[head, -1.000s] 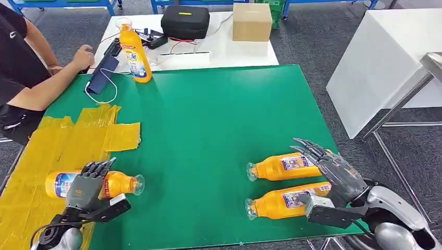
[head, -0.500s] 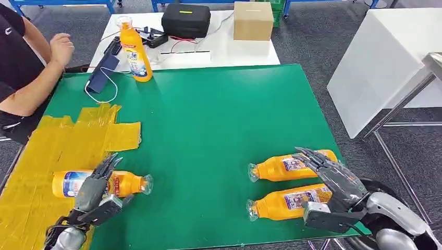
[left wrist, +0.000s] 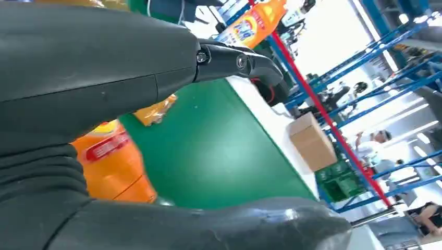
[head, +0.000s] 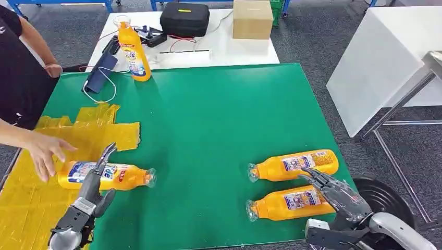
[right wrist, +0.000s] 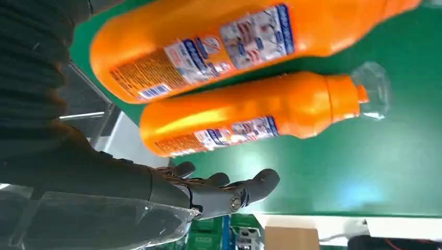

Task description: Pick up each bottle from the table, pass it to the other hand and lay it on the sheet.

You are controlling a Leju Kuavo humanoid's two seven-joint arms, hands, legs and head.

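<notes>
Right robot hand (head: 338, 196) lay released, fingers spread, over the base end of the nearest bottle (head: 289, 202), apparently placed for the next pick-up; a second bottle (head: 293, 165) lay just beyond it on the green surface (head: 219, 130). Left robot hand (head: 94, 190) was released too, fingers extended, close by the near side of a delivered bottle (head: 104, 175) lying mostly on the yellow sheet (head: 31, 192). A person's hand (head: 46, 152) reached beside that bottle. An upright bottle (head: 132, 51) stood far beyond.

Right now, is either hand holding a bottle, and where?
Neither. Left hand is open beside the bottle on the sheet; right hand is open over the near bottle.
</notes>
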